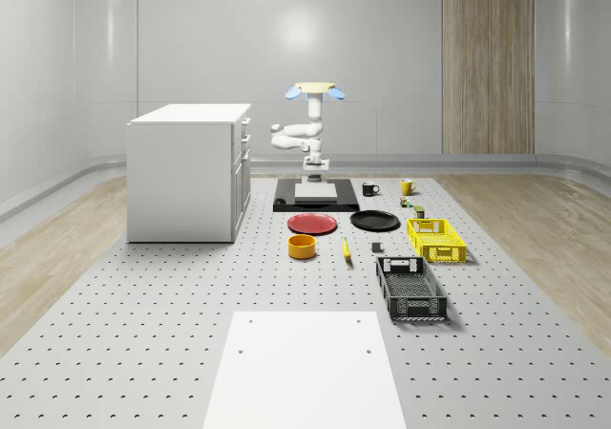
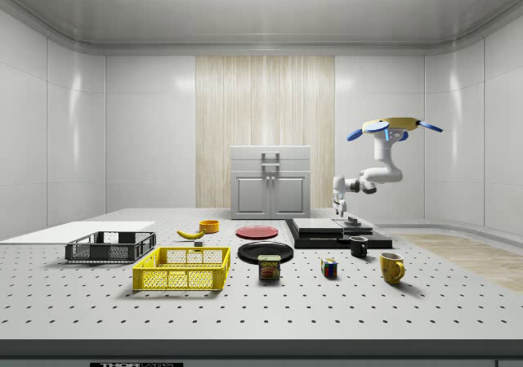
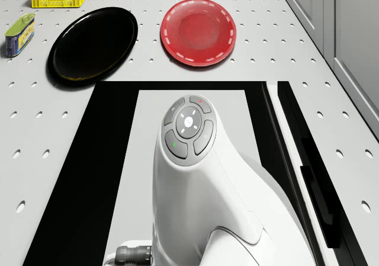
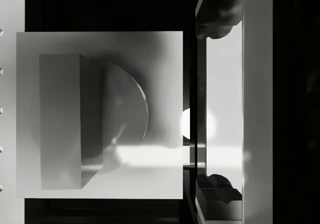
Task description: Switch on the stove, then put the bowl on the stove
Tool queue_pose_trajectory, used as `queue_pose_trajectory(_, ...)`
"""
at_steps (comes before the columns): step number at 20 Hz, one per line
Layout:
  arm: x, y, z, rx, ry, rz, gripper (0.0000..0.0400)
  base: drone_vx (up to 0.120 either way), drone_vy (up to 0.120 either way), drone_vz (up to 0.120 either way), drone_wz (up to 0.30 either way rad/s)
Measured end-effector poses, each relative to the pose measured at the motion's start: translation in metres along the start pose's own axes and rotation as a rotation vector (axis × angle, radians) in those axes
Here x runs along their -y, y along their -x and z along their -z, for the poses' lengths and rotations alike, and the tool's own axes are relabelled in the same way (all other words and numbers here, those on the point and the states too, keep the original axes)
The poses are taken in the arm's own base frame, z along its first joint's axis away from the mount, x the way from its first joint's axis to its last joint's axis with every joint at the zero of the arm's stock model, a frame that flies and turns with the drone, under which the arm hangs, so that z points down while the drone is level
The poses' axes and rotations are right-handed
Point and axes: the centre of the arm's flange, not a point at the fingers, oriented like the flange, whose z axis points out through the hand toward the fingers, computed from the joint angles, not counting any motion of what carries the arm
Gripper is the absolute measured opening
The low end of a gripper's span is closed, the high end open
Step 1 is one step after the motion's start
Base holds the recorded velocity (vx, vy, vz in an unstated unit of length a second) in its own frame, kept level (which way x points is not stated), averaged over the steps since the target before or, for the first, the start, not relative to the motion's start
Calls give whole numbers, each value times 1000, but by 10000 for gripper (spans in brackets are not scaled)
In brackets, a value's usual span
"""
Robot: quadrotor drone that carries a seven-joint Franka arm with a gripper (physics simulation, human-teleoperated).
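Bowl (orange, beside the red plate) rests on the table well in front of the stove, above which the drone hovers, its gripper hanging open-fingered just over the stove's grey top.

stove half hidden (behind arm)

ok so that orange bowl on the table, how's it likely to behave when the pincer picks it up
The bowl looks squat with a wide flat base, so it probably won't tip or roll. Its straight upright wall should suit a rim pinch, though the smooth finish may be a bit slippery. It appears empty and thin-walled, so likely light.
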Motion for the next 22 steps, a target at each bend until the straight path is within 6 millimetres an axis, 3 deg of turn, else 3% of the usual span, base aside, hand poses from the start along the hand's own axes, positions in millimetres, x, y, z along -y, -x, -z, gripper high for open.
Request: queue_pose_trajectory(22, -1, -1, 0, 0, 0, 0, 400, 120, 0, 0, 0)
